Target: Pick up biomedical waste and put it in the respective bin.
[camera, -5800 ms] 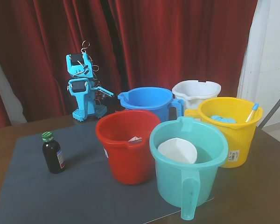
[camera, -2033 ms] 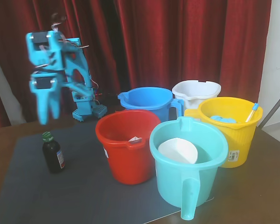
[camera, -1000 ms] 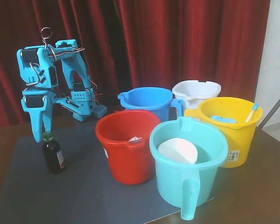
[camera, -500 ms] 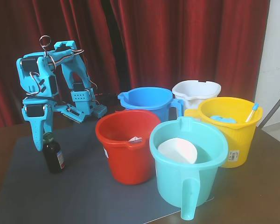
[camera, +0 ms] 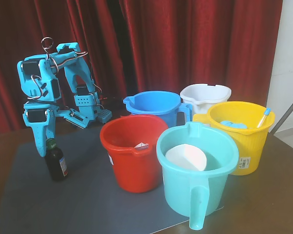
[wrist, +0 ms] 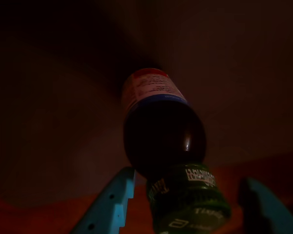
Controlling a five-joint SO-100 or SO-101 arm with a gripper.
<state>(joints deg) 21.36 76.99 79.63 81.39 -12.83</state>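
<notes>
Arm pose: folded high at the left of the fixed view, forearm dropping straight down, gripper (camera: 45, 147) pointing at the mat.
Pincer: down over the green cap of the medicine bottle (camera: 55, 163); in the wrist view the gripper (wrist: 188, 209) shows one teal finger (wrist: 110, 207) left of the cap and one right, close beside it; cannot tell whether clamped or merely flanking.
Bottle: upright on the dark grey mat (camera: 49, 204), well left of the buckets.
Blue bucket (camera: 154, 105): behind the red bucket (camera: 132, 151), beside the white bucket (camera: 205, 93).
Writing: wrist view shows the medicine bottle (wrist: 161, 131) with a red, white and blue label, print too small to read; raised lettering on the cap, not legible.
Hard to see: wrist view very dark, bottle bottom lost in shadow.
</notes>
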